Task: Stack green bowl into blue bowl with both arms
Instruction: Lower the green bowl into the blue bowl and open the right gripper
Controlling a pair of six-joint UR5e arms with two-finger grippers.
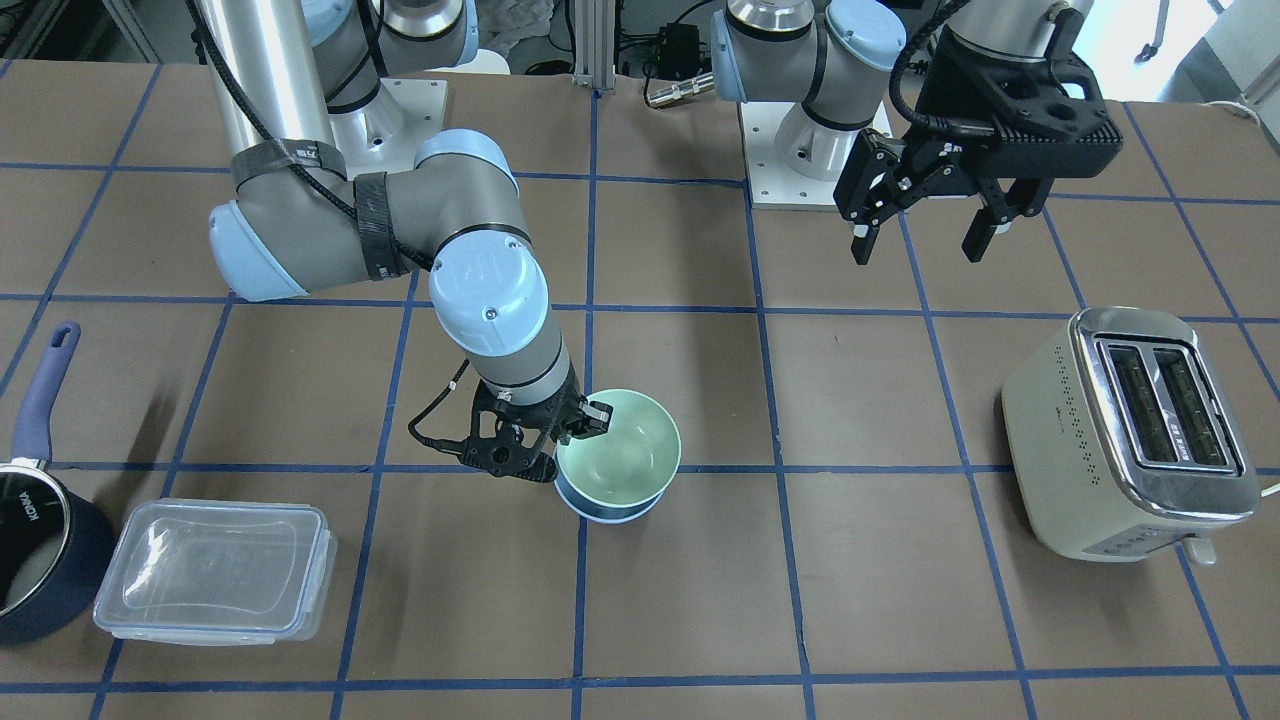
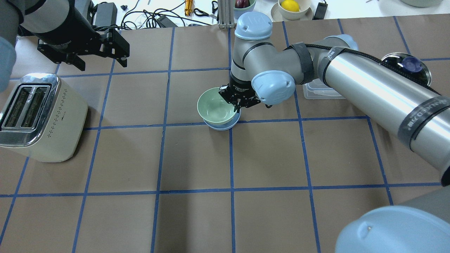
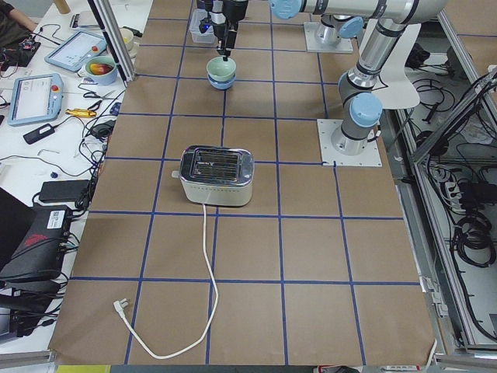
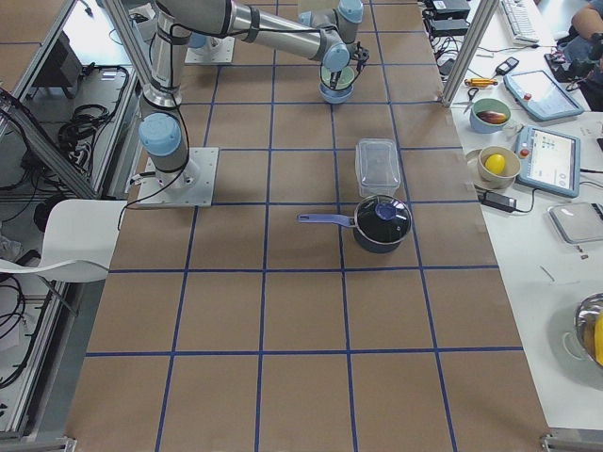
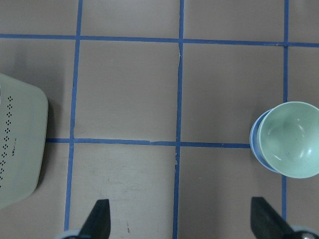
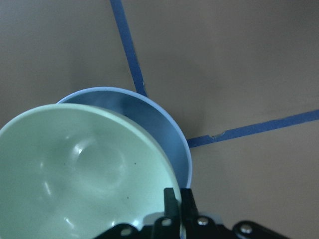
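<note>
Green bowl (image 1: 620,450) rests in blue bowl (image 1: 603,510) near counter's middle, sitting off-centre. Right gripper (image 1: 580,425) pinches its rim; left gripper (image 1: 918,245) hangs spread and empty toward the robot-side edge. Bowl looks light, stiff and slick — rim pinch suits it, kept gentle.

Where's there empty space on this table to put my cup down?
Bare room lies between the toaster and the green bowl, and between that bowl and the plastic box. Crowded: the right gripper pinching the bowl's rim; the box beside the saucepan.
</note>
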